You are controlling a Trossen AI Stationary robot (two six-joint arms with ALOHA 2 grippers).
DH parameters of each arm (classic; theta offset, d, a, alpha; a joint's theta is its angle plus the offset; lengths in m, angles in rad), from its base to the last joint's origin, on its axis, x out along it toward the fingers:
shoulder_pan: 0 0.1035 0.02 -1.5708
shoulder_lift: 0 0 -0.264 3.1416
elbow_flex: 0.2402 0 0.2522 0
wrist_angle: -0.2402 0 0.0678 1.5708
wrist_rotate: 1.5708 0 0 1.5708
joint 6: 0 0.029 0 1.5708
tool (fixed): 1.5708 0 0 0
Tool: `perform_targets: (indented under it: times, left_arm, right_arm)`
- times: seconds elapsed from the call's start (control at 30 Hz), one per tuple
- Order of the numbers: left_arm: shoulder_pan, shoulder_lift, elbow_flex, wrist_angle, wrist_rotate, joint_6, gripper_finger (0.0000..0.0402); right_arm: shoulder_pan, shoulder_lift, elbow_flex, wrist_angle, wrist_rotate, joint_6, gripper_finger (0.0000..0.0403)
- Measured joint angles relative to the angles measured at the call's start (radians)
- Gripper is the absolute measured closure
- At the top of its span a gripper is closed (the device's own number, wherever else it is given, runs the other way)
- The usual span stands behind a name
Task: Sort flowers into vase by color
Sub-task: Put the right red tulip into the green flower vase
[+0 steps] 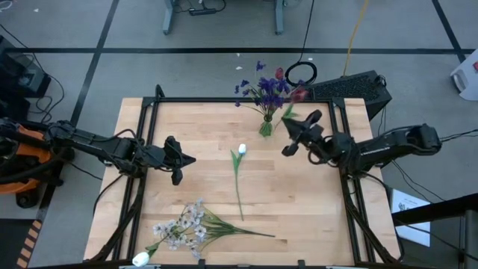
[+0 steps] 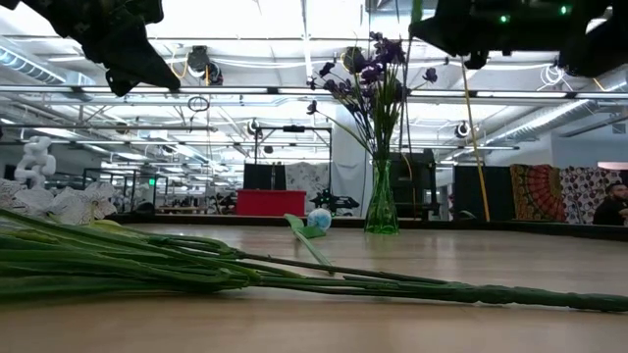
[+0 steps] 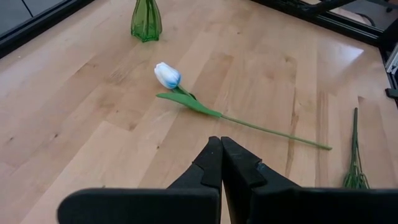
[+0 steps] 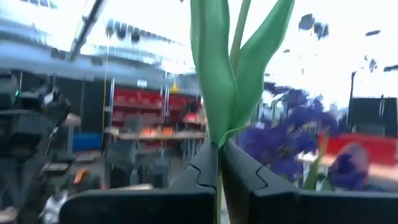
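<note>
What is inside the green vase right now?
The green glass vase holds purple-blue sprays. The right gripper, fingers shut on a green stem with leaves, hovers beside it. Whether that stem's end is in the vase can't be seen.

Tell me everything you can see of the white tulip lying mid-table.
The white tulip has a closed white bud tinged blue, one long and one smaller green leaf just below the bud and a thin green stem; it looks artificial. It lies flat on the wooden table, alone near the centre, bud pointing toward the green glass vase. Nothing but the table touches it.
</note>
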Motion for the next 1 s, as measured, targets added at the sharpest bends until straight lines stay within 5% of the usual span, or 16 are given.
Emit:
perform_targets:
  times: [0.23, 1.0]
  left_arm:
    - [0.000, 0.000, 0.000, 0.007, 0.000, -0.001, 0.0395]
    - [-0.001, 0.000, 0.000, 0.005, 0.003, 0.000, 0.0395]
  right_arm:
    - [-0.144, 0.072, 0.009, 0.092, -0.204, 0.004, 0.0402]
    - [-0.310, 0.249, 0.032, 0.113, -0.290, 0.131, 0.0402]
